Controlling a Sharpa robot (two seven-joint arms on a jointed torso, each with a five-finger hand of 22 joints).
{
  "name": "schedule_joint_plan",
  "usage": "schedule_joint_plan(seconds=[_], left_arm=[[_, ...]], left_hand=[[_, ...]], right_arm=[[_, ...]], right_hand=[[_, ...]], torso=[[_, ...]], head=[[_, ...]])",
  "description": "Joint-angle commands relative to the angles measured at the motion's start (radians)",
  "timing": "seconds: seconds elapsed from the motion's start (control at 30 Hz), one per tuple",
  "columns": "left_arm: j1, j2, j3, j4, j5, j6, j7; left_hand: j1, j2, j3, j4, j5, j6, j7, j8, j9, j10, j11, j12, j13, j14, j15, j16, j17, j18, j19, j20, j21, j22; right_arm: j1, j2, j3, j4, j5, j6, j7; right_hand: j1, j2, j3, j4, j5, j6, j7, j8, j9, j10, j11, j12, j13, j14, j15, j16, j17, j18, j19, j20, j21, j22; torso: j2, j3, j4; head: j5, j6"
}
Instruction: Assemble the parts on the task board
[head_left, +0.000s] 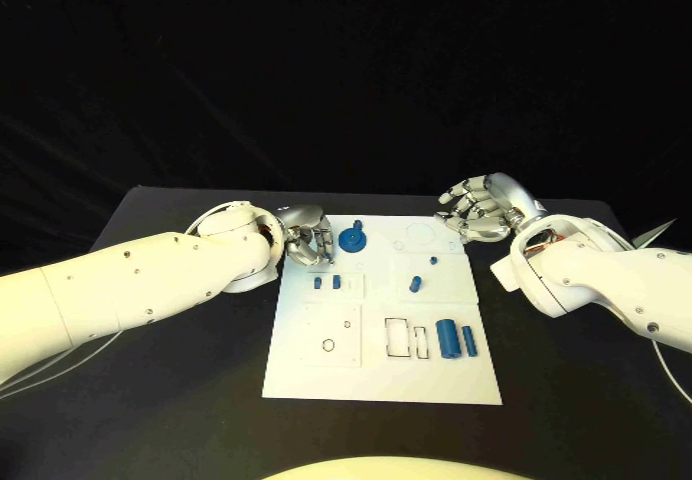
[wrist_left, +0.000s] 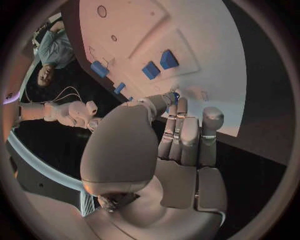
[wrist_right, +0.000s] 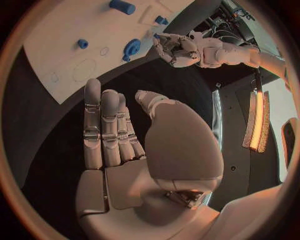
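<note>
Table (head_left: 577, 400): black, and it carried the white task board (head_left: 382, 375) in the middle.
Left hand (head_left: 310, 245): it sat at the board's far left corner, fingers curled in close together beside the round blue part (head_left: 355, 240); whether they touched it, I could not tell.
Right hand (head_left: 479, 212): it hovered just off the board's far right corner, fingers straight and side by side, thumb apart, holding nothing.
Blue cylinders (head_left: 456, 338): two lay side by side at the board's near right.
Small blue parts (head_left: 326, 283): a pair rested mid-left, and two more (head_left: 415, 283) lay just right of centre.
</note>
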Motion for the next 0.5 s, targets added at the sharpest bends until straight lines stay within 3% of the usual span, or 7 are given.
schedule_joint_plan(seconds=[0.03, 0.5], left_arm=[[-0.004, 0.007, 0.000, -0.002, 0.005, 0.001, 0.015], [-0.008, 0.014, -0.002, -0.006, 0.008, 0.004, 0.026]], left_hand=[[-0.010, -0.003, -0.005, 0.000, -0.004, 0.005, -0.003, -0.002, 0.001, 0.007, -0.002, -0.004, -0.001, 0.002, 0.000, 0.000, -0.001, -0.017, -0.002, 0.002, -0.001, 0.000], [-0.001, -0.005, -0.001, -0.010, -0.004, 0.007, -0.003, -0.007, 0.002, 0.012, -0.003, -0.009, -0.001, 0.002, -0.001, 0.000, 0.000, -0.017, -0.001, 0.002, -0.002, 0.000]], right_arm=[[-0.001, 0.000, 0.000, 0.001, -0.007, 0.005, 0.005], [-0.001, 0.001, 0.000, 0.002, -0.007, 0.004, 0.005]], right_hand=[[-0.010, 0.003, -0.002, -0.005, 0.004, 0.001, -0.003, 0.006, -0.001, 0.004, 0.000, -0.006, -0.001, 0.000, -0.001, -0.005, 0.001, 0.012, 0.007, -0.001, -0.003, -0.001], [-0.011, 0.004, -0.002, -0.005, 0.005, 0.001, -0.003, 0.007, -0.002, 0.005, 0.000, -0.007, -0.003, 0.001, -0.001, -0.007, 0.002, 0.012, 0.008, -0.001, -0.006, -0.003]], torso=[[0.001, -0.0001, -0.0002], [0.000, 0.0002, 0.0003]], head=[[-0.001, -0.001], [-0.002, -0.001]])
